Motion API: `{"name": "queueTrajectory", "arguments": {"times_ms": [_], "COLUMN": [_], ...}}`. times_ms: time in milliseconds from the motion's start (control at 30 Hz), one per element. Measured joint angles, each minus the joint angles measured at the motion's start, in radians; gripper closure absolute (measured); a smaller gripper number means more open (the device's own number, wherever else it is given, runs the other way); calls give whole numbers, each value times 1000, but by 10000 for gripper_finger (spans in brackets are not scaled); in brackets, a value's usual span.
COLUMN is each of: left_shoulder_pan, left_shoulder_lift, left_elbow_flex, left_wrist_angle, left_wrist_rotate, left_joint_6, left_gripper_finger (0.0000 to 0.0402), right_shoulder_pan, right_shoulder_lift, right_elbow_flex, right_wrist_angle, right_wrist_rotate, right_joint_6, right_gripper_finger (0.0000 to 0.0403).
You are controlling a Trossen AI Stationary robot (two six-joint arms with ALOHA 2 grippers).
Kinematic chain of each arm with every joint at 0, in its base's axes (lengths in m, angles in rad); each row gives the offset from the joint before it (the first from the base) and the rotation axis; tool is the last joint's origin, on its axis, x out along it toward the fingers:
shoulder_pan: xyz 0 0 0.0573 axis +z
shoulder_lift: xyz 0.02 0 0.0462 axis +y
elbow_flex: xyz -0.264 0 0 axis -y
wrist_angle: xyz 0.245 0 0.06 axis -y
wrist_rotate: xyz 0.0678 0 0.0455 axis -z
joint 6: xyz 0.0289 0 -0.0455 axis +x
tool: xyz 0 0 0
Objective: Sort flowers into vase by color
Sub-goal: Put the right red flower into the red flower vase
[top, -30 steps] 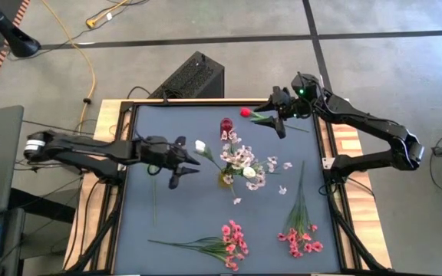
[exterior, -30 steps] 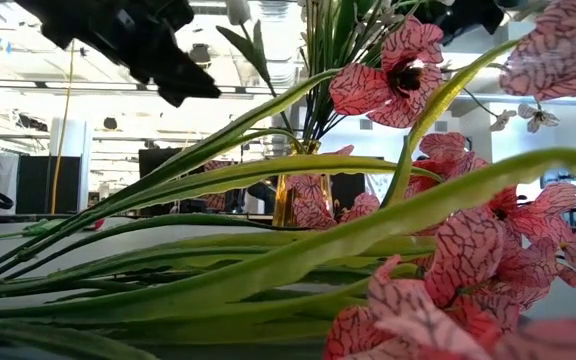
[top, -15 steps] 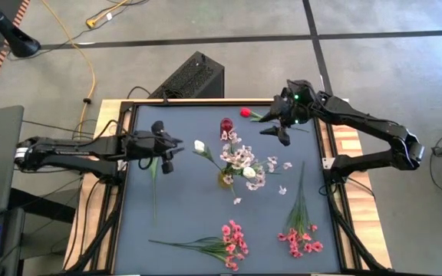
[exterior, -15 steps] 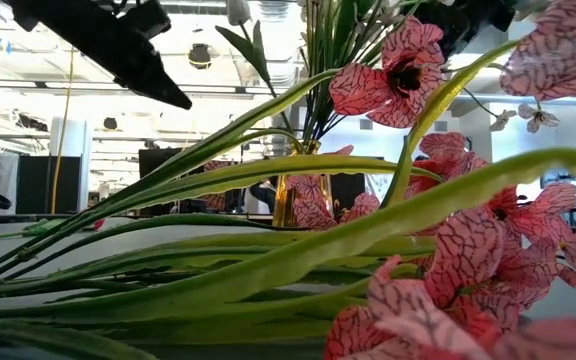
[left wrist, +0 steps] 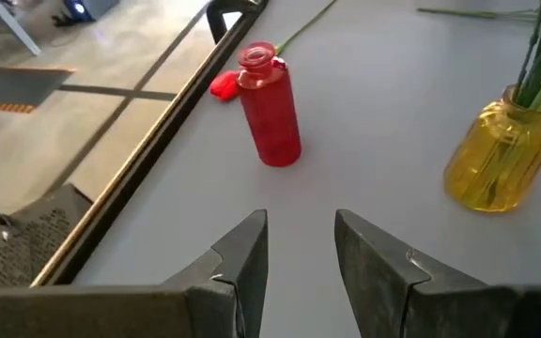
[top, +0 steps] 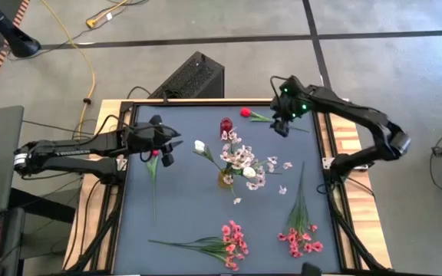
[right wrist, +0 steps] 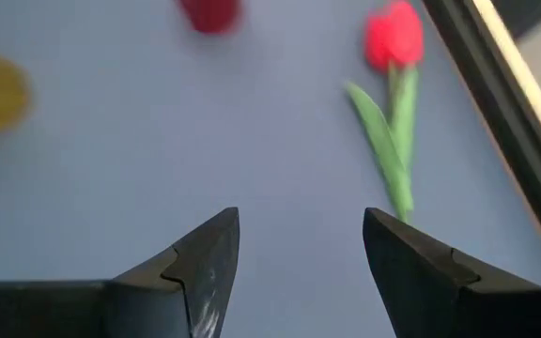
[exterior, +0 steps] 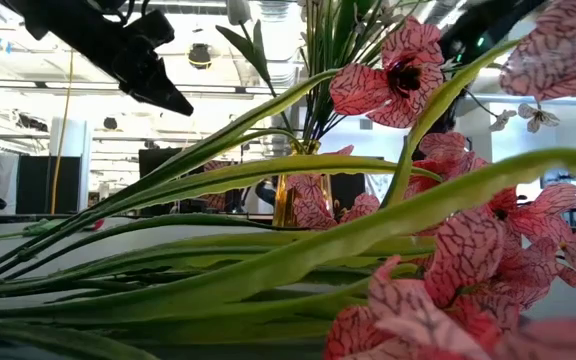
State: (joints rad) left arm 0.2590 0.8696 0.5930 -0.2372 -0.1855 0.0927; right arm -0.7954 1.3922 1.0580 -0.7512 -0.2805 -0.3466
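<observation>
Now right gripper hovering wide open, holding nothing, just beside red rosebud; stem running lengthwise under it along table's far edge. Left gripper waiting half-open, empty, well apart.

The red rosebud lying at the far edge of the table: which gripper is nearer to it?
Right. The right gripper hovers open just beside the red rosebud, over its green stem. The left gripper is far across the table, beyond the red bottle vase.
</observation>
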Motion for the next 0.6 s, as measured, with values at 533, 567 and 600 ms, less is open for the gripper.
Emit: {"name": "queueTrajectory", "arguments": {"times_ms": [533,567,600], "left_shoulder_pan": [4,4,4], "left_shoulder_lift": [0,0,0], "left_elbow_flex": [0,0,0], "left_wrist_angle": [1,1,1], "left_wrist_rotate": [7,7,7], "left_joint_6": [-39,-44,-48], "left_gripper_finger": [287,287,287], "right_shoulder_pan": [-89,-89,-89], "right_shoulder_lift": [345,353,359], "right_elbow_flex": [-1,-1,-1], "right_wrist_angle": [83,104,126], "right_wrist_rotate": [151,152,154], "right_joint_6": [-71,-71,-71], "right_gripper_finger": [148,148,148]}}
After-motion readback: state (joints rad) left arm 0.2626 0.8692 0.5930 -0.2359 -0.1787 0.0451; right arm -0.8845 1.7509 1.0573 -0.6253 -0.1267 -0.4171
